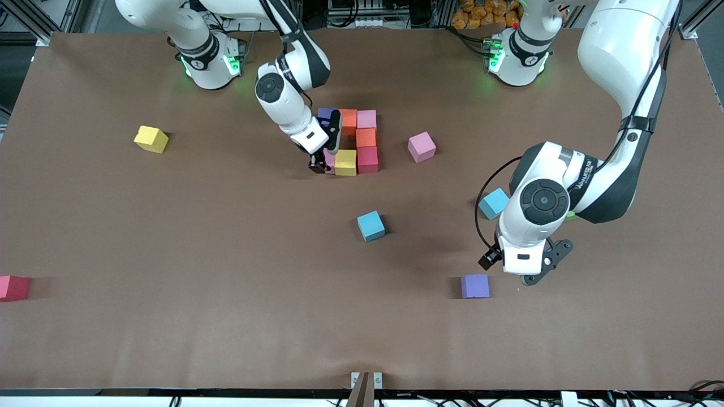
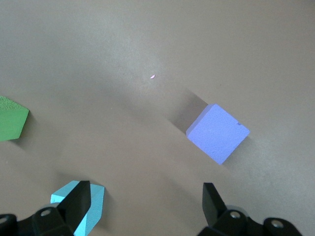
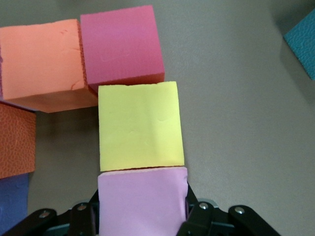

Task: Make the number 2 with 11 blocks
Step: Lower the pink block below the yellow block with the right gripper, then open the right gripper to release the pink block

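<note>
My right gripper (image 1: 324,164) (image 3: 141,216) is shut on a pink block (image 1: 329,160) (image 3: 141,201), low at the table and pressed against a yellow block (image 1: 345,162) (image 3: 140,125). That yellow one joins a cluster: red (image 1: 367,159) (image 3: 121,46), two orange (image 1: 366,137) (image 1: 348,118), pink (image 1: 366,119) and purple (image 1: 326,115). Loose blocks lie around: pink (image 1: 422,146), two light blue (image 1: 371,225) (image 1: 494,203), purple (image 1: 475,286) (image 2: 218,132). My left gripper (image 1: 520,267) (image 2: 146,192) hangs open and empty over bare table between the light blue and purple blocks.
A second yellow block (image 1: 151,138) lies toward the right arm's end of the table, and a second red block (image 1: 12,288) sits at that end's edge. A green cube (image 2: 11,118) lies under the left arm. The brown table (image 1: 226,282) has wide bare room near the front camera.
</note>
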Motion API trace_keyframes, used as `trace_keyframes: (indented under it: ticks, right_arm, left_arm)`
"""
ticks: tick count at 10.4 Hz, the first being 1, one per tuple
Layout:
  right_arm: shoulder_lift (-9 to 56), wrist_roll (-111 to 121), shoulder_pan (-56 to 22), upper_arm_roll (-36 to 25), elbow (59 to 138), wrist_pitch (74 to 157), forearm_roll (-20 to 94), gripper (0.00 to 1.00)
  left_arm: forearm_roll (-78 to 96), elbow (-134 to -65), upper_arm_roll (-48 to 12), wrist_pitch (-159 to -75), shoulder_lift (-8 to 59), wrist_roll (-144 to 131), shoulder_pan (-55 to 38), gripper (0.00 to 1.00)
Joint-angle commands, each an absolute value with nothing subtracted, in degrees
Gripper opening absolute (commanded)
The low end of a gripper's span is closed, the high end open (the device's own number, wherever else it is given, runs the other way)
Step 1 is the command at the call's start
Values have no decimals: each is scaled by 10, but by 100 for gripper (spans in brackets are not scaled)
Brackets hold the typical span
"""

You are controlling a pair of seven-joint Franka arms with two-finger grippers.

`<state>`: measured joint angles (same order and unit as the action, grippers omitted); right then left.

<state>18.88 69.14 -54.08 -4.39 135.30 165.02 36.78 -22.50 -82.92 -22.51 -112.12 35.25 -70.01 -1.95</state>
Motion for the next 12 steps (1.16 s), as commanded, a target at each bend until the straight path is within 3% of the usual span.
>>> trace_keyframes:
  ticks: [1, 6, 7, 8, 9, 10, 12]
  right_arm:
    - [202, 705, -551, -47, 1341, 1666, 384, 0]
    - [208, 706, -555, -47, 1338, 1667, 384, 0]
    - [208, 705, -555, -47, 1338, 1667, 384, 10]
    - [208, 705, -555, -47, 1337, 1667, 385, 30]
    - [208, 705, -555, -47, 1335, 1667, 385, 59]
    - [208, 704, -555, -47, 1333, 1666, 385, 75]
    - [208, 698, -555, -47, 1333, 1666, 385, 81]
  left_arm:
    - [-238, -834, -228, -1122, 346, -710, -19, 100]
    - [-238, -834, -228, -1123, 347, -709, -19, 100]
    - [-238, -834, -228, -1124, 350, -709, -18, 100]
    - [-237, -834, -228, -1124, 350, -708, -15, 100]
    - [-237, -834, -228, -1128, 350, -709, -15, 100]
    - [-238, -834, -228, -1134, 350, -708, -15, 100]
    - [-238, -834, -228, -1142, 352, -708, -14, 100]
